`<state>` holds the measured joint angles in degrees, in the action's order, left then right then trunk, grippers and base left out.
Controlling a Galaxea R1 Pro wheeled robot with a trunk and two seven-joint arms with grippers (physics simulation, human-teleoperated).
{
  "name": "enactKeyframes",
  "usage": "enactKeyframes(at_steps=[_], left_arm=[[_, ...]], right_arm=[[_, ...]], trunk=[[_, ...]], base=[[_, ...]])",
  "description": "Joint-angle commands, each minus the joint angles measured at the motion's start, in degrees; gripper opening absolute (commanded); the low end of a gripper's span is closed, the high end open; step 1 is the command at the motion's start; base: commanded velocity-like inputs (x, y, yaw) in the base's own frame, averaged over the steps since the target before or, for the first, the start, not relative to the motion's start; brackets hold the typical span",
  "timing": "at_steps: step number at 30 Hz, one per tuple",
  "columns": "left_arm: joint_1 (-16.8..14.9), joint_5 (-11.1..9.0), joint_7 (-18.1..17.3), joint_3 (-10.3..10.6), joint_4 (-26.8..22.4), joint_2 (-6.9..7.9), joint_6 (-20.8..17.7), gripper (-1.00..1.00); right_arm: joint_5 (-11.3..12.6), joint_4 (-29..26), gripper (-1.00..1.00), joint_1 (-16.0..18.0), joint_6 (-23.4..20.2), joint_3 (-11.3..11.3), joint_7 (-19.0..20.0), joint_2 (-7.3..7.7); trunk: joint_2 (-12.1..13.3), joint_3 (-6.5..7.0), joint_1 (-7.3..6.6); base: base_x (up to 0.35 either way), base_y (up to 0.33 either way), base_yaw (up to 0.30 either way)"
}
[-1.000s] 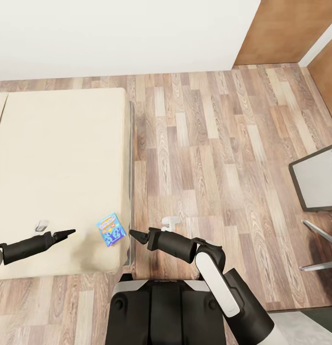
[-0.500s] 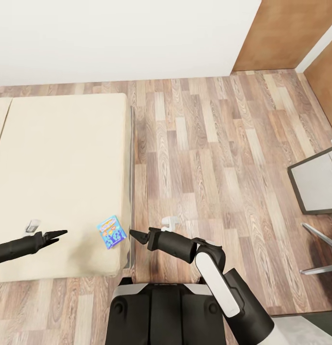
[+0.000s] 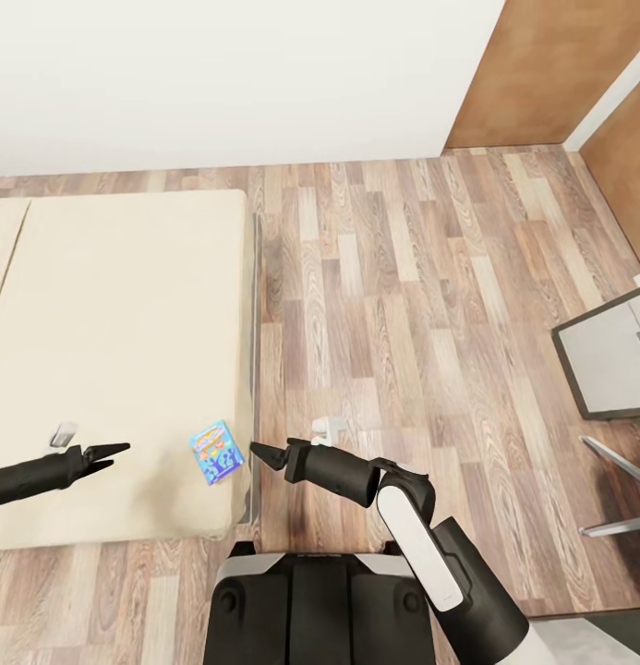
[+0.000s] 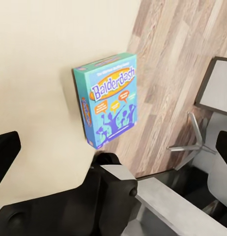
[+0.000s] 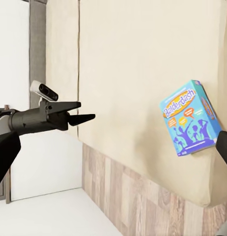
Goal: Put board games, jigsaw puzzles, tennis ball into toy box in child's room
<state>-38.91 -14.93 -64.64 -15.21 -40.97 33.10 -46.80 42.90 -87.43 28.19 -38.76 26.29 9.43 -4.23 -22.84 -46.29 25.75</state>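
Observation:
One board game (image 3: 216,452), a teal and blue "Balderdash" box, lies flat on the cream bed (image 3: 116,314) near its right edge and front corner. My left gripper (image 3: 116,451) hovers over the mattress to the left of the box, open and empty. My right gripper (image 3: 260,452) hangs just off the bed's edge on the box's right, also open and empty. The box (image 4: 109,101) shows between the spread fingers (image 4: 6,150) in the left wrist view. In the right wrist view the box (image 5: 189,118) and the left gripper (image 5: 84,114) appear. Toy box, puzzles and ball are out of view.
Wood-plank floor (image 3: 403,305) spreads to the right of the bed. A corner of a grey table (image 3: 606,356) with a dark rim juts in at the right edge, with metal legs (image 3: 615,489) below it. A white wall runs along the back.
The head view has shifted a little, so the bed sits lower in the picture. My left gripper has drawn back slightly to the left, away from the box. The right arm holds still.

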Motion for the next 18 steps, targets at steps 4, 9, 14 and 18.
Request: enactKeyframes(at_steps=[4, 9, 14, 18], left_arm=[[-0.02, -0.15, -0.02, 0.02, -0.37, 0.01, -0.96, 1.00], [-0.02, -0.16, -0.01, 0.07, -0.58, -0.03, -1.23, 1.00], [-0.02, -0.12, 0.04, 0.15, -0.66, -0.03, -1.35, 1.00], [-0.02, -0.10, 0.01, 0.14, -0.68, 0.14, -1.41, 1.00]], right_arm=[[-0.03, -0.02, 1.00, 0.02, -0.26, 0.02, 0.06, -0.06], [-0.01, -0.02, 1.00, 0.02, -0.26, 0.00, 0.15, -0.01], [-0.01, -0.03, 1.00, 0.02, -0.26, -0.01, 0.22, -0.01], [-0.01, -0.03, 1.00, 0.02, -0.26, 0.02, 0.16, -0.03]], trunk=[[-0.08, 0.32, 0.04], [-0.08, 0.79, 0.04], [-0.08, 1.26, 0.04], [-0.08, 1.63, 0.04]], base=[[0.000, 0.000, 0.000], [0.000, 0.000, 0.000], [0.000, 0.000, 0.000], [0.000, 0.000, 0.000]])
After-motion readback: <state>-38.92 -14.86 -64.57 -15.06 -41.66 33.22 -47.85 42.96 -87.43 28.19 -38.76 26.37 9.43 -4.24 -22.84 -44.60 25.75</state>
